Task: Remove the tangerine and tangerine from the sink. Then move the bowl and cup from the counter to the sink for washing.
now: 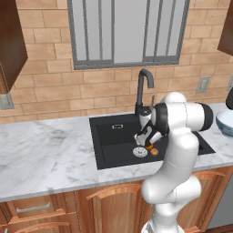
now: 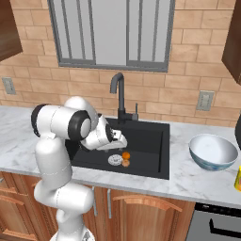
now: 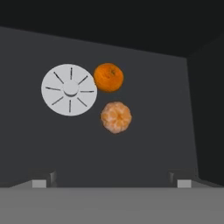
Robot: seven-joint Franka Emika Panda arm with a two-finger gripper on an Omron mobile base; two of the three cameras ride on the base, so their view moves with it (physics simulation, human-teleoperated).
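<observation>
gripper [image 3: 112,183] hung over the sink [image 3: 39,144] with jaws wide, empty — both tangerines [image 3: 108,77] [image 3: 116,117] beside the drain [image 3: 69,89], seemingly just apart.

Arm hides part of sink [image 1: 109,136] (cup [image 2: 238,179] & bowl [image 1: 225,124] cut by frame edges).

1. A barred window [image 1: 129,32] is set in the tan brick wall [image 1: 50,88].
2. Dark wall cabinets [image 1: 10,43] hang at both upper corners.
3. A grey wall outlet [image 2: 205,100] is mounted right of the window.
4. Wooden base cabinets [image 1: 111,207] with curved handles [image 2: 146,200] line the front.
</observation>
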